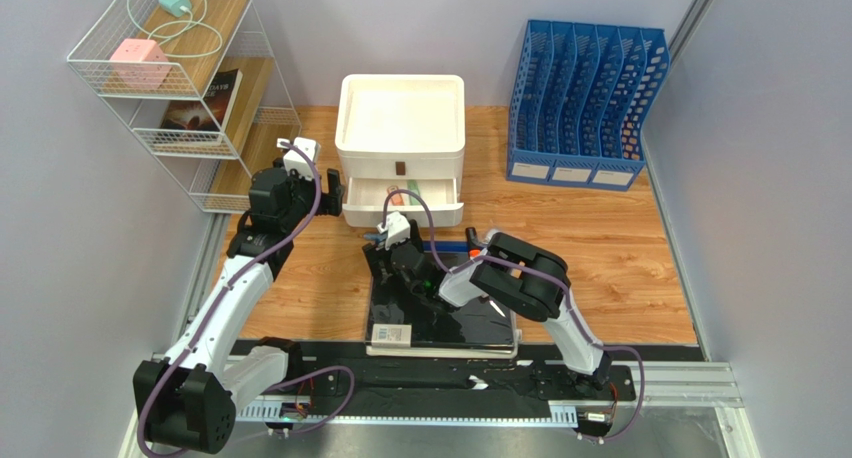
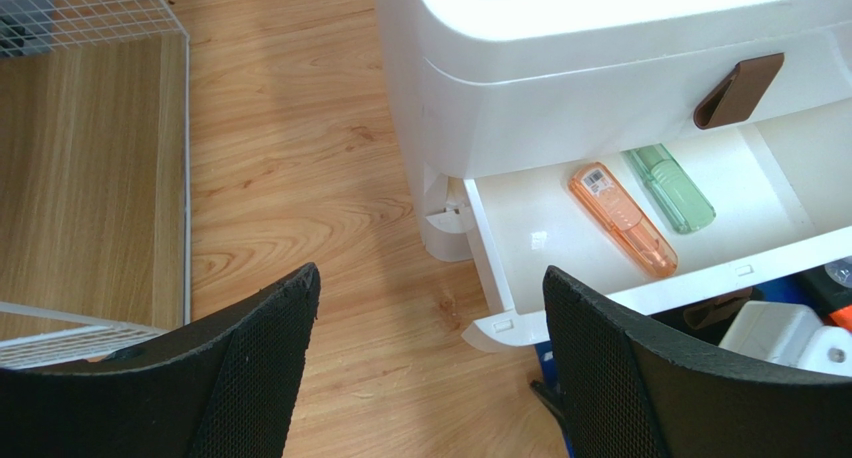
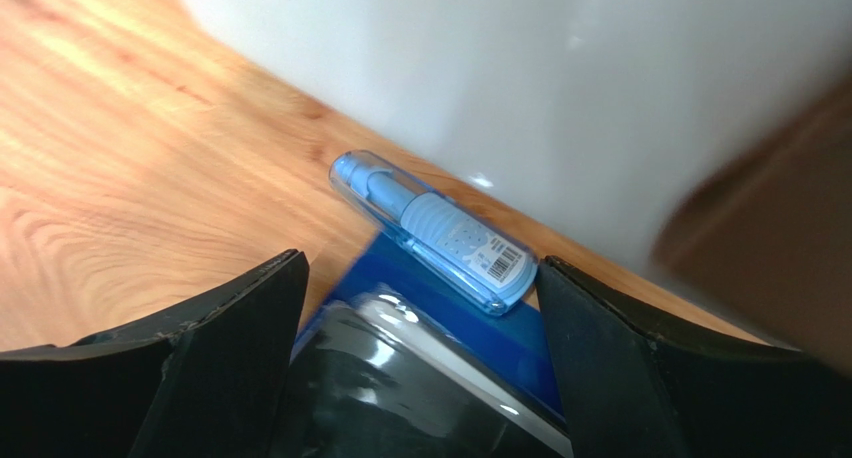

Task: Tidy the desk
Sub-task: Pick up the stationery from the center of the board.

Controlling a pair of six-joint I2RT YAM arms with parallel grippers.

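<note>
The desk [image 1: 600, 258] is light orange-brown wood. On it stands a white drawer unit [image 1: 400, 108] with its lower drawer [image 2: 485, 240] pulled out. An orange case [image 2: 622, 220] and a green case [image 2: 670, 186] lie inside. My left gripper [image 2: 430, 273] hovers open over the desk [image 2: 300, 178] by the drawer's left front corner, holding nothing. My right gripper [image 3: 422, 261] is open, low in front of the drawer. A clear blue case [image 3: 440, 233] lies just beyond its fingertips, against the white front and partly on a blue folder [image 3: 470, 328].
A glossy black folder [image 1: 440, 318] lies on the blue one under my right arm. A blue file rack [image 1: 585, 103] stands at the back right. A white wire shelf [image 1: 180, 78] with a book and small gadgets stands at the back left, close to my left gripper [image 1: 330, 193].
</note>
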